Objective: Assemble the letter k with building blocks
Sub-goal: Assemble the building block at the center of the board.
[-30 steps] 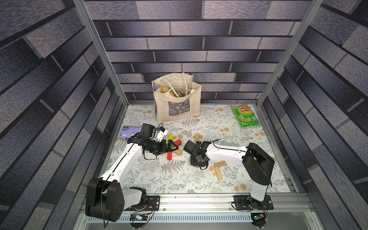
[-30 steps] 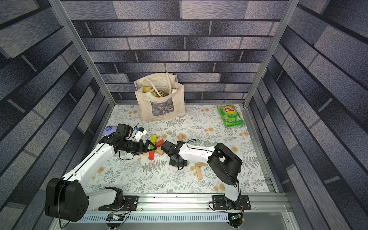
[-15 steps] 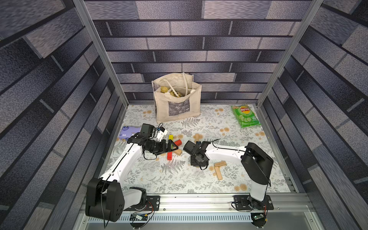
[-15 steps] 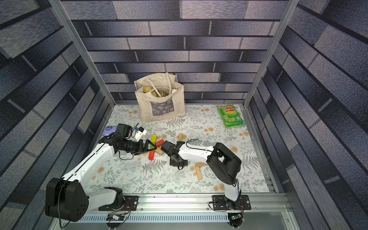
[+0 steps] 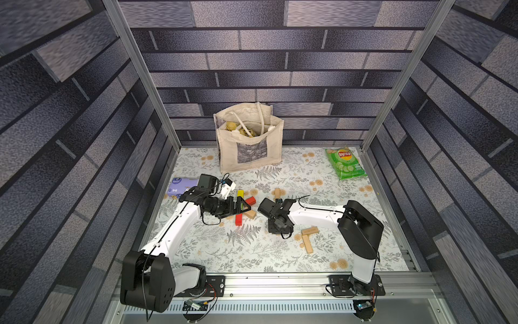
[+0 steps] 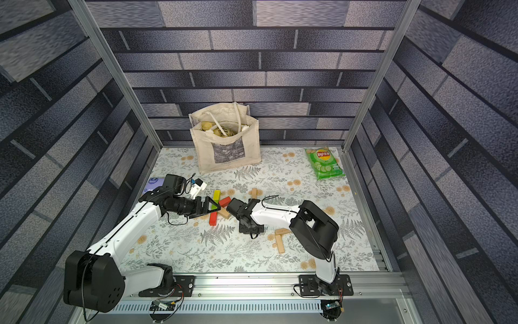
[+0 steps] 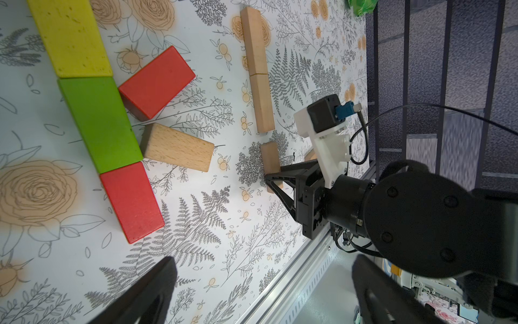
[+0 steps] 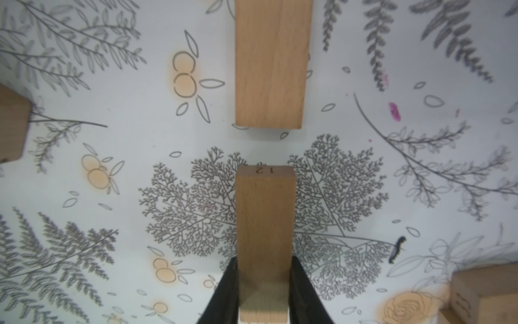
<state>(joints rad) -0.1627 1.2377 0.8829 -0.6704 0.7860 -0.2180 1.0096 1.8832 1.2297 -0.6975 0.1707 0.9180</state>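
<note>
The multicoloured letter k lies flat: a yellow block [image 7: 70, 36], a green block [image 7: 101, 123] and a red block [image 7: 131, 202] form its stem, with a slanted red block [image 7: 157, 81] and a slanted tan block [image 7: 178, 151] as arms. My left gripper [image 7: 263, 269] hovers open and empty beside it [image 5: 241, 206]. My right gripper [image 8: 265, 269] is shut on a tan block [image 8: 265, 224], in line with a tan block [image 8: 272, 64] on the mat and a small gap short of it. That one is the nearer of two tan blocks [image 7: 253, 36] lying end to end. Two loose tan blocks [image 5: 308, 237] lie to the right.
A cloth tote bag [image 5: 249, 140] stands at the back. A green chips bag [image 5: 346, 164] lies at the back right. A purple tissue pack [image 5: 180, 186] lies by the left wall. The metal rail [image 5: 280, 280] runs along the front edge.
The right arm has shifted very slightly with its tan block. The left arm and both grippers' states are unchanged.
</note>
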